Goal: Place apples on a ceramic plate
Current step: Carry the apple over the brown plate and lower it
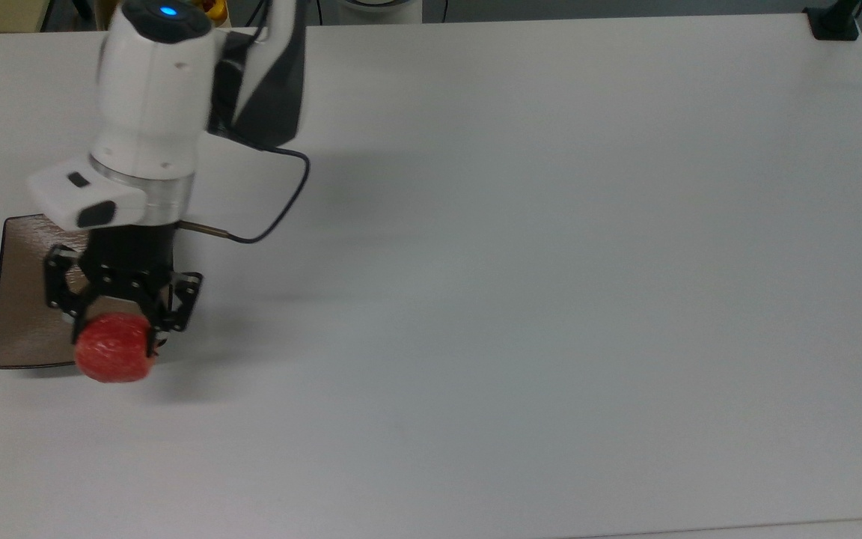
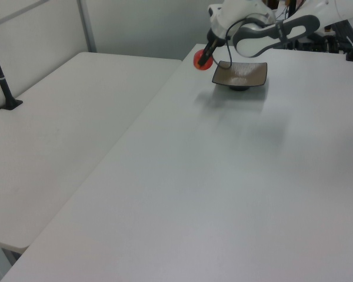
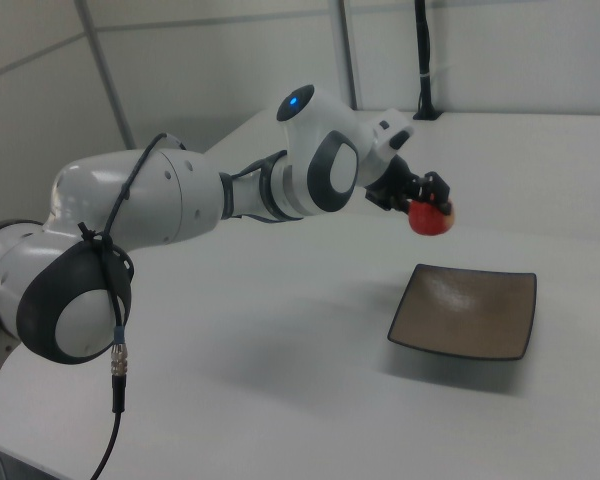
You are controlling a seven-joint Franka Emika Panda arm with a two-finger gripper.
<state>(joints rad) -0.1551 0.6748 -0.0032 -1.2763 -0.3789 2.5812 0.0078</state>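
apple (image 1: 114, 358), small and bright red, is clamped between the two black fingers of the gripper (image 1: 114, 329), which is closed on its upper half. in the top view the fruit overlaps the lower edge of the ceramic plate (image 1: 23, 299), at about 5 o'clock from the plate's middle. the right view shows the apple (image 3: 432, 216) carried well clear of the table, hanging above the far side of the plate (image 3: 467, 312) rather than over its centre. in the left view the apple (image 2: 202, 60) appears at about 10 o'clock from the plate (image 2: 240, 74), apart from it and raised.

step in hand, as judged from these views: the transport phase, with the fruit lifted and brought up to the plate but not yet set down. the white table (image 1: 551, 262) carries the plate, which sits bare and glossy.

the next move calls for bringing the gripper (image 3: 421, 194) over the middle of the plate, lowering it until the apple is just above or touching the glazed surface, and only then parting the fingers. a round fruit on a smooth shallow dish is likely to roll, so a low, central release seems the safer choice.
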